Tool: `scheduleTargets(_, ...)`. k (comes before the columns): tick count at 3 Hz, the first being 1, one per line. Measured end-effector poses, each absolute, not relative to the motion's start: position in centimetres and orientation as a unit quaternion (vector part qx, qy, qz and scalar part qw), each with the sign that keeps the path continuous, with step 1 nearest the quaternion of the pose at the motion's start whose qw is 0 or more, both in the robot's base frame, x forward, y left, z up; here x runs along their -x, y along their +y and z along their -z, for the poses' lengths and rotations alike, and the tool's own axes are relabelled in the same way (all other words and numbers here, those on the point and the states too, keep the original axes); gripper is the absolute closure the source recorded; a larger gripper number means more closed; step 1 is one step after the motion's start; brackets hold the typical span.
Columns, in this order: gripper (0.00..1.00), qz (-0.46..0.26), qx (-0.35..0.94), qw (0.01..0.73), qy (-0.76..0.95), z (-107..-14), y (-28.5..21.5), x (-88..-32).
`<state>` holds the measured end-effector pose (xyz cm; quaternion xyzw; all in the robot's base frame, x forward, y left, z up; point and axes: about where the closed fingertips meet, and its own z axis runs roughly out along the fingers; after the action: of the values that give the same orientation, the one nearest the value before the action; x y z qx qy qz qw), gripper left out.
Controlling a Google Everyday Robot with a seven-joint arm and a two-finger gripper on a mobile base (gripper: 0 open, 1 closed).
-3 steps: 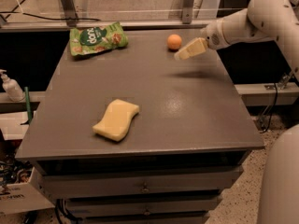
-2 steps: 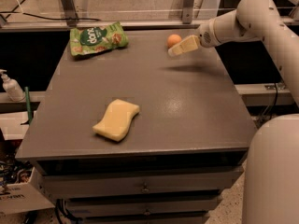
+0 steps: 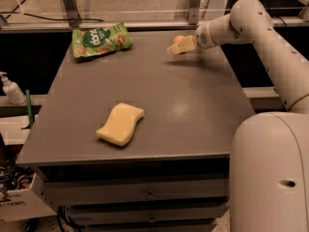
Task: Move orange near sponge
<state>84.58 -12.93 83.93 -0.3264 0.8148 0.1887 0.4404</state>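
Note:
The orange [image 3: 178, 38] sits at the far right of the grey table [image 3: 193, 110], partly hidden behind my gripper [image 3: 177, 47]. The gripper reaches in from the right on the white arm and sits just in front of the orange, low over the table. The pale yellow sponge [image 3: 120, 124] lies flat near the table's front left, far from the orange.
A green snack bag [image 3: 101, 39] lies at the table's far left corner. A metal rail [image 3: 145, 24] runs behind the table. A white pump bottle [image 3: 10, 88] stands on a shelf to the left. My white base [image 3: 270, 173] fills the lower right.
My gripper has moved left along the far edge, from beside the orange to in front of it, so it now covers part of the fruit. The orange and sponge have not moved.

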Motion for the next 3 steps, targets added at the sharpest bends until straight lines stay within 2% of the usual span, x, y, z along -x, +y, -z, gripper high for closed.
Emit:
scheduleTargets(1,0.18,-0.189,0.327,0.439,0.815,-83.1,-12.5,-85.6)
scheduleTargets(3,0.64,-0.183,0.335,0.438,0.814,-82.7,-14.1,-85.1)
